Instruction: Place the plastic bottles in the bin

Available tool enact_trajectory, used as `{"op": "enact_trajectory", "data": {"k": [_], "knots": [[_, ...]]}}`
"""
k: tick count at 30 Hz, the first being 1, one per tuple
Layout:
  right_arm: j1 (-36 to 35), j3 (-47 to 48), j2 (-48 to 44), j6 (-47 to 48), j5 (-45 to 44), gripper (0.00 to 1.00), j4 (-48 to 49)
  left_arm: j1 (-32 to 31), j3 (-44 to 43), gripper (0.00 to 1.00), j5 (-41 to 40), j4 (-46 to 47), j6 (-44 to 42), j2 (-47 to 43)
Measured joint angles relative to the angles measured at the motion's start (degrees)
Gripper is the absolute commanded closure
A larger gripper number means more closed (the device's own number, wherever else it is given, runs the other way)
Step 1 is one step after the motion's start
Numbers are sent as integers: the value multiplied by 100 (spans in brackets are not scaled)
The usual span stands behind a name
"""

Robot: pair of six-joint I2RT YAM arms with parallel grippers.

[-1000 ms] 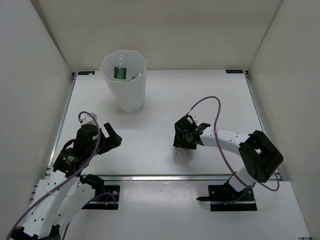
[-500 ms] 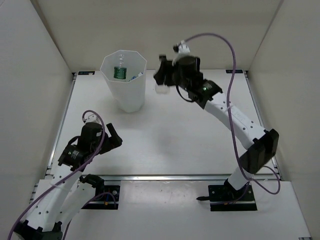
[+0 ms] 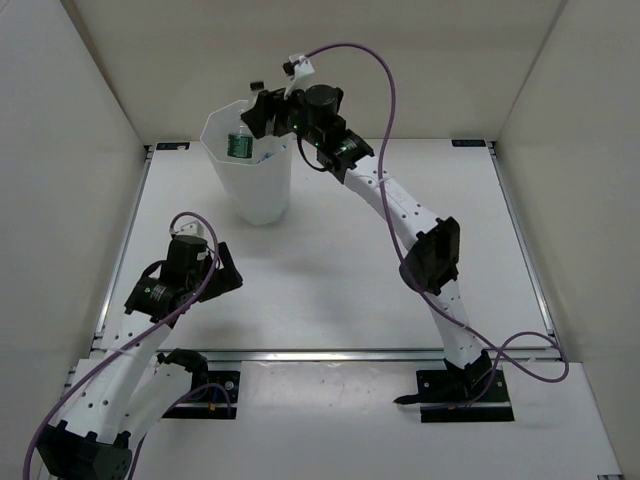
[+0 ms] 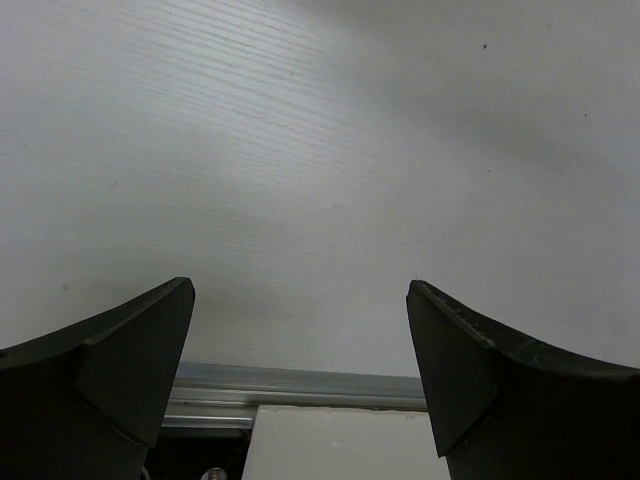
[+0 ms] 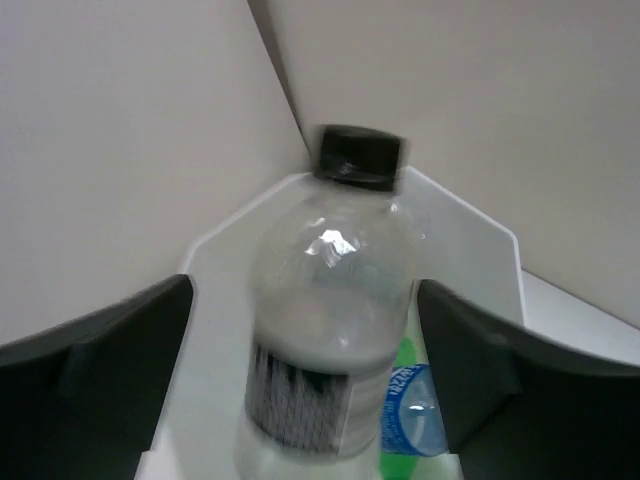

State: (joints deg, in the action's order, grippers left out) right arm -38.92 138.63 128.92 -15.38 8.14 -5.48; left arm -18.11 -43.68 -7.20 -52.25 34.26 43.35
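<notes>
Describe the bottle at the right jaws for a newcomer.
Find the tall white bin, far left. Above its rim, between the open jaws of the right gripper, is a clear bottle with black cap and dark label; bottles inside show green and blue.

The bin (image 3: 258,196) stands on the white table (image 3: 350,260), its faceted rim open to the camera. Inside it, toward its far-left wall, is a clear bottle with a green label (image 3: 238,146). Just right of that bottle is a bit of blue and white, too small to name. The right gripper (image 3: 262,113) hangs over the bin's far-right rim, its arm reaching in from the near right of the bin. The left gripper (image 3: 224,272) sits nearer the camera than the bin, well apart from it.
</notes>
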Motion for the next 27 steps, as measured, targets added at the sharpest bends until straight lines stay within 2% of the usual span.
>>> {"op": "enact_trajectory", "data": {"k": [3,8,12,14,19,21,23,27], "knots": [[11,168,433,-39,120,1,2,4,-31,1,39,9,-81,109],[9,197,428,83,186,1,-219,15,-31,2,63,24,-105,59],[20,210,-13,363,-22,0,-833,37,-151,1,50,0,-125,26],[59,-186,-577,470,-166,0,-1241,37,-258,1,13,-4,-127,26],[693,-3458,-3506,459,-470,1,-1696,37,-485,1,-79,39,-184,48],[1316,-5088,-4887,208,-584,1,-1847,35,-511,1,-96,87,-186,125],[2009,-6225,-5888,-48,-848,1,-2168,15,-511,2,-120,131,-186,229],[3261,-7930,-7200,-273,-905,1,-3049,17,-518,2,-273,129,-197,417]]}}
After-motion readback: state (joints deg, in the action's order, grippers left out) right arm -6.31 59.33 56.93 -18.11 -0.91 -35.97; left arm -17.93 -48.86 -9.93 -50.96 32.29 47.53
